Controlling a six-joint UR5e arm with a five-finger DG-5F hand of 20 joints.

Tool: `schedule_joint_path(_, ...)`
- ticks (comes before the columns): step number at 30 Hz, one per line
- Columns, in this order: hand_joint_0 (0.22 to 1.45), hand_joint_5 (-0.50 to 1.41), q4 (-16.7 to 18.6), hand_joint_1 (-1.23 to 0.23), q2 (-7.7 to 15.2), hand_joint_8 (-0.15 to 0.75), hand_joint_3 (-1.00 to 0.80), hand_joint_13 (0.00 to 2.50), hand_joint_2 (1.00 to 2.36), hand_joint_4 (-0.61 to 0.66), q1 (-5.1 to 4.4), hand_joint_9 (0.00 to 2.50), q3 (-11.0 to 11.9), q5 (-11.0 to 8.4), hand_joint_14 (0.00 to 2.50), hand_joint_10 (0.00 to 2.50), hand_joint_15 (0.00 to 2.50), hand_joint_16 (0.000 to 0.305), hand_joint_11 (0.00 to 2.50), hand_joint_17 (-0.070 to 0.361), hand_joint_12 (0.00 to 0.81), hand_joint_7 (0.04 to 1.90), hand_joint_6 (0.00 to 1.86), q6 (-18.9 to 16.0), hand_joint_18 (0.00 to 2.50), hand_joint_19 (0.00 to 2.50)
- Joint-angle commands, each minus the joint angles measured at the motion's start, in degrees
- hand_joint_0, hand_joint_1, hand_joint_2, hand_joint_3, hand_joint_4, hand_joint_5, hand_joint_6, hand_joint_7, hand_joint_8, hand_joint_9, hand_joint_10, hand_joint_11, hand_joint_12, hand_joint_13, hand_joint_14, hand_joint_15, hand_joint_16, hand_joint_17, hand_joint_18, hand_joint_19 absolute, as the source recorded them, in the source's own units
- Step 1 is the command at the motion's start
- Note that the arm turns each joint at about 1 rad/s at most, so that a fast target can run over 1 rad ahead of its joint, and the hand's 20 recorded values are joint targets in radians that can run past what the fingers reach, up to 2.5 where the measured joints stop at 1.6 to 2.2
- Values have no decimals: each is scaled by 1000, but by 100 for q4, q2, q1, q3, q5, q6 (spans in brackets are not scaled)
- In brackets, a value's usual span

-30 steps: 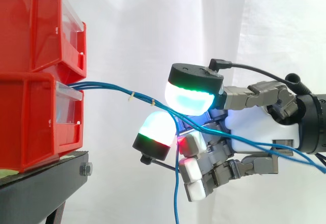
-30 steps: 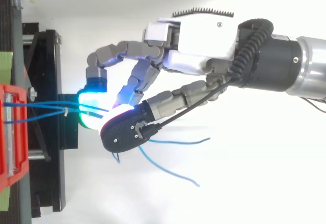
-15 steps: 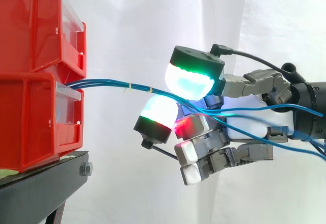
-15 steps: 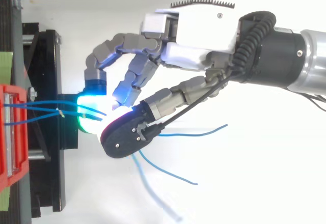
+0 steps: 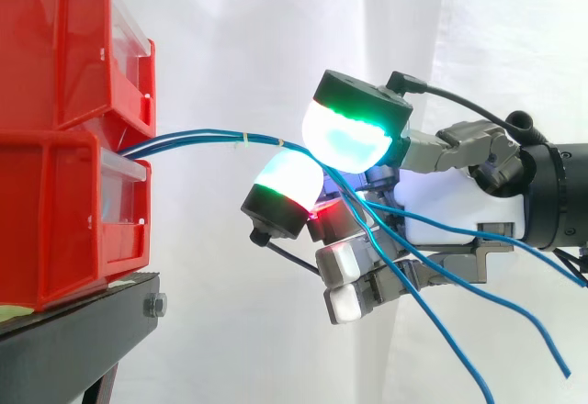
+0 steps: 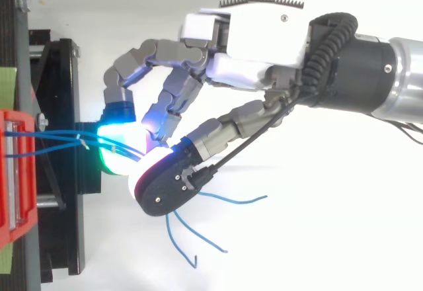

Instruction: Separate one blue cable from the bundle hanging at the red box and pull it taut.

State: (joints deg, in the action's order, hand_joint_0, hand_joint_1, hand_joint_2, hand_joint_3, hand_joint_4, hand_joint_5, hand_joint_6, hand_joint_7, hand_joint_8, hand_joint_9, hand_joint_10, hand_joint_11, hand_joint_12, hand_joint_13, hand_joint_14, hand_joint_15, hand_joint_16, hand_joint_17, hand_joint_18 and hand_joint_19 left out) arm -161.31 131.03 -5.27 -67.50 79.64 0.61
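hand (image 5: 459, 225): fingers (image 5: 349, 133) curled, two glowing pads pinching bundle of thin blue cables (image 5: 207, 135) | bundle: runs from lower red plastic bin (image 5: 55, 220) to pads, loose ends dangling past the palm

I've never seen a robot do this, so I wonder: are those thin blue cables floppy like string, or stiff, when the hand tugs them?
Probably springy rather than limp: the blue cables arc gently beyond the hand instead of hanging straight down. Likely light too, since they span from the red bin to the hand with little sag.
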Motion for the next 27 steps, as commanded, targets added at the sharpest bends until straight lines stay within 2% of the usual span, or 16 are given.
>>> schedule_joint_path(1,781,-186,3,-930,2,350,-500,1133,1000,137,0,1154,0,-1,24,19,664,43,1200,97,389,1111,900,0,974,507)
schedule_joint_path(4,643,-166,3,-885,2,354,-500,1141,1000,159,0,1172,0,-1,24,21,674,43,1192,98,397,1138,876,0,975,549)
schedule_joint_path(9,539,-151,3,-766,2,372,-500,1156,1000,179,-18,1186,0,-1,21,21,672,48,1131,108,410,1142,848,0,1011,568)
schedule_joint_path(11,555,-146,3,-699,2,362,-500,1163,1000,179,-18,1186,0,8,21,21,678,48,1121,108,414,1152,836,0,1018,583)
schedule_joint_path(13,644,-141,3,-675,2,355,-500,1158,1000,139,-18,1190,0,8,23,21,674,47,1090,105,406,1189,829,0,1008,594)
schedule_joint_path(14,646,-141,3,-690,2,357,-473,1158,1002,128,-18,1189,0,8,23,22,676,47,1091,105,406,1190,830,0,1009,601)
schedule_joint_path(16,640,-147,3,-770,2,360,-279,1157,1017,102,-18,1169,0,8,24,21,677,47,1104,106,412,1244,843,0,1014,602)
schedule_joint_path(19,639,-158,3,-839,2,356,-161,1153,1021,30,-18,1140,0,-1,24,22,678,47,1116,107,410,1225,865,0,1017,598)
schedule_joint_path(22,664,-168,-6,-879,2,354,-159,1146,1022,-2,-18,1122,0,-10,22,21,678,47,1106,107,404,1203,878,0,1018,600)
schedule_joint_path(27,778,-185,-6,-958,2,341,-256,1141,1019,-65,-18,1121,0,-18,23,20,682,46,1129,104,396,1335,895,0,1005,605)
